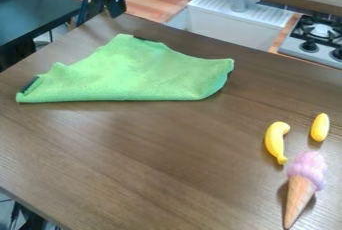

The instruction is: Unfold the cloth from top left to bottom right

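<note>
Your black hand (113, 1) is at the top of the view, left of centre, by the far edge of the desk (170, 146) and apart from the cloth; you can't tell from here whether it's wide or narrow. Your green cloth (137, 71) lies rumpled and partly folded on the desk's upper-left part, while the toy banana (275, 141), small yellow piece (320, 127) and toy ice-cream cone (304, 184) lie at the right.
</note>
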Controlling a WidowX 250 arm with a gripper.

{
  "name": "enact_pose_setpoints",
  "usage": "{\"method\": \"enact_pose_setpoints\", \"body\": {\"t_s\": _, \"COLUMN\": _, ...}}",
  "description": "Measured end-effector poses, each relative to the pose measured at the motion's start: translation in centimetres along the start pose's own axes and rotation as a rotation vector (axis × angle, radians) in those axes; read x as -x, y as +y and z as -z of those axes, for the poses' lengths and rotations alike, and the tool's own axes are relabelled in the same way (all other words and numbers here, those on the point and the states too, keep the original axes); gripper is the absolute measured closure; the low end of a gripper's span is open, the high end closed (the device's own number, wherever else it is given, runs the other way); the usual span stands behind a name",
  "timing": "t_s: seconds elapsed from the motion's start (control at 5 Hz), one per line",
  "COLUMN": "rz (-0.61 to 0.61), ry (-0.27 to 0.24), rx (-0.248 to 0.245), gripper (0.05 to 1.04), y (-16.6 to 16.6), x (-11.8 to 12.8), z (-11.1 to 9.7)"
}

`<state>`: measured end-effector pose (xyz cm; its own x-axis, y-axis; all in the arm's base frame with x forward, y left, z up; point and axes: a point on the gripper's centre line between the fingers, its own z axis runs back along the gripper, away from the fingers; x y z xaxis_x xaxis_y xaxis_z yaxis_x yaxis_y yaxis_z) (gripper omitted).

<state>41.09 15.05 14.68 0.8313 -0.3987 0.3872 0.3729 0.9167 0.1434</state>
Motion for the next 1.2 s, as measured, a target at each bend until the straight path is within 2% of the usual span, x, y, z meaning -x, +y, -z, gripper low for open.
{"method": "enact_pose_setpoints", "body": {"t_s": 0.2, "rz": -0.013, "ry": 0.033, "rx": 0.032, "gripper": 0.083, "y": -0.3, "x": 0.7, "z": 1.8}}
{"method": "enact_pose_setpoints", "body": {"t_s": 0.4, "rz": -0.004, "ry": 0.056, "rx": 0.021, "gripper": 0.083, "y": -0.4, "x": 0.8, "z": 3.8}}
{"method": "enact_pose_setpoints", "body": {"t_s": 0.8, "rz": 0.051, "ry": 0.049, "rx": -0.002, "gripper": 0.083, "y": 0.0, "x": -0.7, "z": 4.6}}
{"method": "enact_pose_setpoints", "body": {"t_s": 1.2, "rz": 0.084, "ry": 0.051, "rx": 0.003, "gripper": 0.083, "y": -0.5, "x": -2.5, "z": 5.8}}
